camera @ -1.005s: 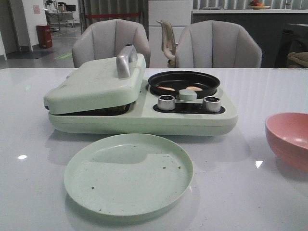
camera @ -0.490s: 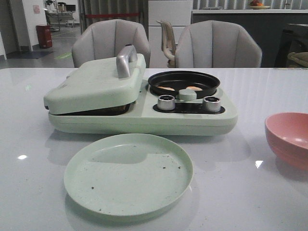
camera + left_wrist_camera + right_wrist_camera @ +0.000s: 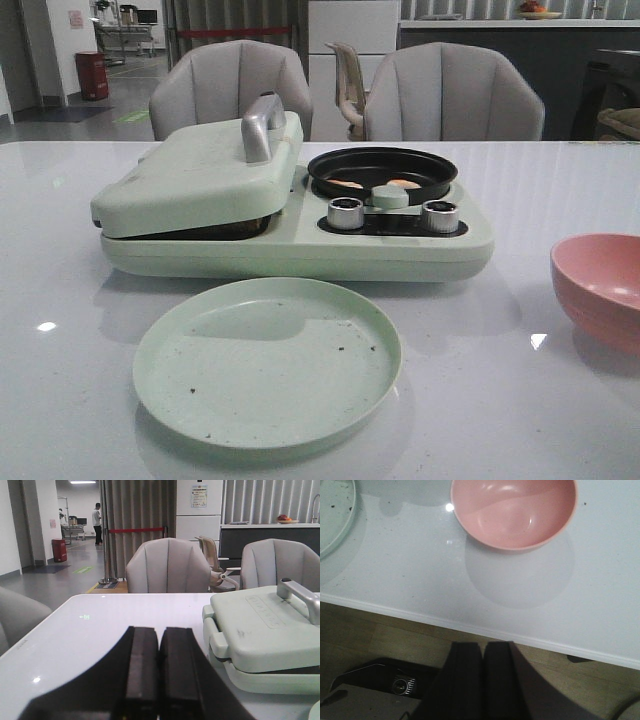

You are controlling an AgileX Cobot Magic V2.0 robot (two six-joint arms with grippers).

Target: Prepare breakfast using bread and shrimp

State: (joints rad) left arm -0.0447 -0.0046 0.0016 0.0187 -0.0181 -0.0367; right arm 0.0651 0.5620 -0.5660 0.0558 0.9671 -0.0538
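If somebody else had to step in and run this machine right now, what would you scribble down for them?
Left gripper: shut, empty, held over the table's left side beside the breakfast maker.
Right gripper: shut, empty, back past the table's near edge, near the empty pink bowl.
Shrimp: two pieces lie in the black pan on the maker.
Bread: not visible; the maker's lid is down, slightly ajar, so what is under it cannot be told.
Green plate: only crumbs.
Left: nothing is plated yet.
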